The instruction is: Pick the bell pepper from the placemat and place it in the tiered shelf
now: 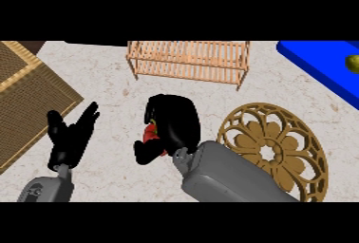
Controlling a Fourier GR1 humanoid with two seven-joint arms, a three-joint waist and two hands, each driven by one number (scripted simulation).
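Right robot hand curls round one red bell pepper — left robot hand open, fingers up.

two hands, one bell pepper, one tiered shelf, one placemat

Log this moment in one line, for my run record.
right hand: shut on red bell pepper, above counter | left hand: open, resting | light wooden slatted tiered shelf: pepper not yet in
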